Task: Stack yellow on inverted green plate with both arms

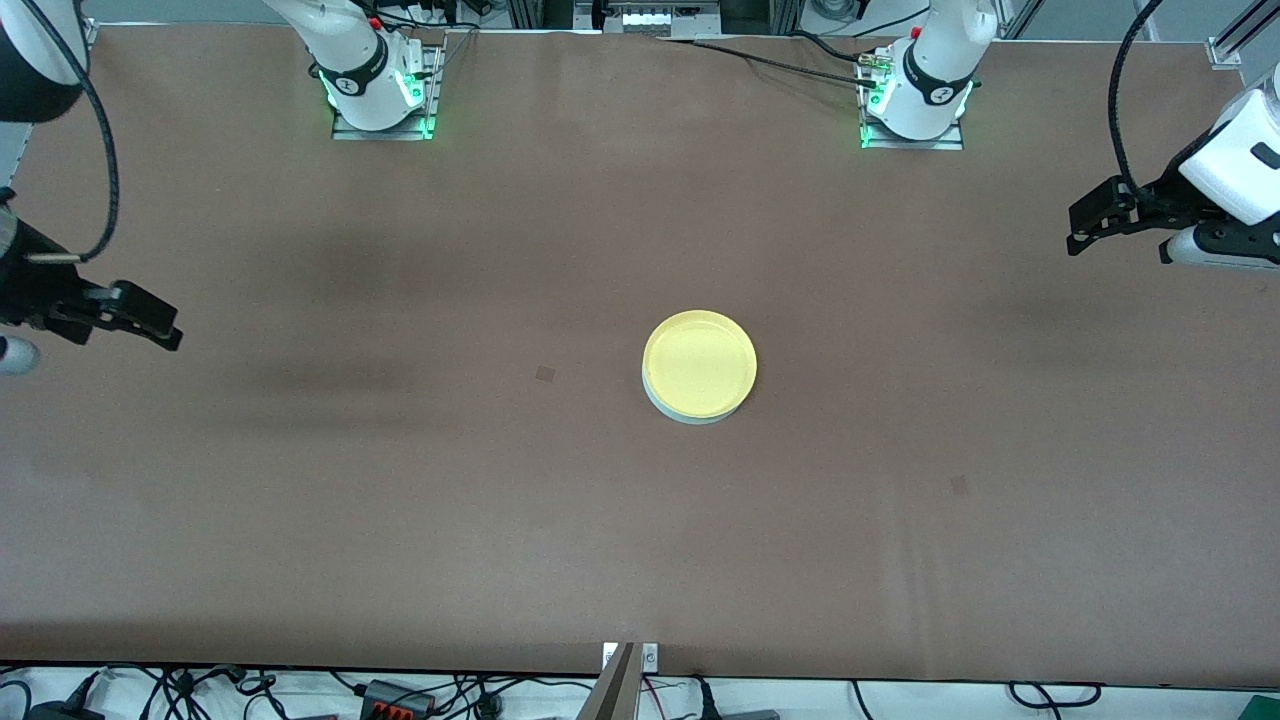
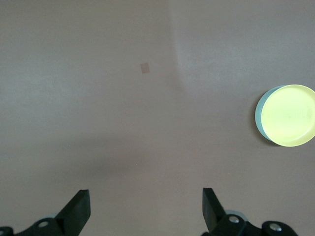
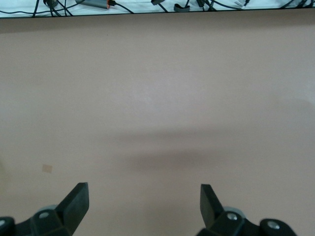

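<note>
Task looks done: yellow (image 1: 700, 362) sits on the green plate (image 1: 690, 416) mid table (image 1: 400, 500), nothing apparently left, left end effector (image 1: 1085, 225) and right end effector (image 1: 150, 322) both wide, empty, up over their own table ends.

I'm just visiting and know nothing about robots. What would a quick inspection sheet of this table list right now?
Surface: brown table, a few small darker patches.
Job's things: yellow plate sits on the green plate, only a pale edge showing, mid-table.
Clutter: nothing seen.
End effectors: left end effector open, over the left arm's end of the table; right end effector open, over the right arm's end. Both empty, apart from the plates.
Cables: black cables by the left arm's base; more along the table edge nearest the front camera.
Surroundings: metal framing above the bases.
</note>
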`<state>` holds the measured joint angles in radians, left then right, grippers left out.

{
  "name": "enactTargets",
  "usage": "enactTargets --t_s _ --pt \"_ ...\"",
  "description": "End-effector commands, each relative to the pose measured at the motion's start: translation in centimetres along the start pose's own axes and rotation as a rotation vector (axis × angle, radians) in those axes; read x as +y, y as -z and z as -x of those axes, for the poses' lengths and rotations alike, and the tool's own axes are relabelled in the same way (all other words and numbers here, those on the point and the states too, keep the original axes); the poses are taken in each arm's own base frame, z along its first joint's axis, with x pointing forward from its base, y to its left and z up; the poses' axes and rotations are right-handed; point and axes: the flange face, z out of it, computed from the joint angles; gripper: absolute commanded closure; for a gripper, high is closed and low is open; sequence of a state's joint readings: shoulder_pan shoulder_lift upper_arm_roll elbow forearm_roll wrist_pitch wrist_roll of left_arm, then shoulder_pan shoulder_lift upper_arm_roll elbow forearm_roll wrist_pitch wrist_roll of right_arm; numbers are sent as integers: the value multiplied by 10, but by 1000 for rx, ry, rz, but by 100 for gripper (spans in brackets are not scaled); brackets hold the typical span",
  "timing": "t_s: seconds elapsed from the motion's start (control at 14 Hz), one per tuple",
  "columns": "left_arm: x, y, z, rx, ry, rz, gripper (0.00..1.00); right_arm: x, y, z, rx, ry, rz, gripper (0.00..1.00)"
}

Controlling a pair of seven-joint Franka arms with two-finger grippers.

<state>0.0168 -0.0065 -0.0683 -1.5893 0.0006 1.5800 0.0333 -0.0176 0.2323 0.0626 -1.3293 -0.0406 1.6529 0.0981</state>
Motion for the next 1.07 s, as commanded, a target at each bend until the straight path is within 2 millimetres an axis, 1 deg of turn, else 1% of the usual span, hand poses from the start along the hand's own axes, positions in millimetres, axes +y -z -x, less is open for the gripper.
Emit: enactTargets --t_s 0.0,0.07,0.21,0.43,0.5,0.57,0.71,0.79,0.93,1.0 --pt "2 6 1 -16 -15 -6 0 24 4 10 -9 51 27 0" --pt "3 6 1 -16 -16 -6 0 39 4 10 -10 59 35 0" --pt "4 6 1 -16 -18 -4 0 52 5 12 -16 70 41 0" --pt "4 6 1 -16 -18 -4 0 58 5 22 -83 68 42 0" --pt "4 6 1 -16 -18 -6 0 56 4 26 -87 66 42 0" --pt "4 6 1 -16 -18 -4 0 54 3 35 -90 60 42 0" --pt "5 6 1 -16 -19 -6 0 54 -8 53 -74 36 39 0" --pt "6 6 1 -16 -21 -5 0 54 -10 62 -62 38 39 0" --pt "7 6 1 -17 -22 -6 0 54 -11 74 -68 33 35 0" --pt "9 6 1 -16 -27 -6 0 57 -13 77 -78 18 35 0"
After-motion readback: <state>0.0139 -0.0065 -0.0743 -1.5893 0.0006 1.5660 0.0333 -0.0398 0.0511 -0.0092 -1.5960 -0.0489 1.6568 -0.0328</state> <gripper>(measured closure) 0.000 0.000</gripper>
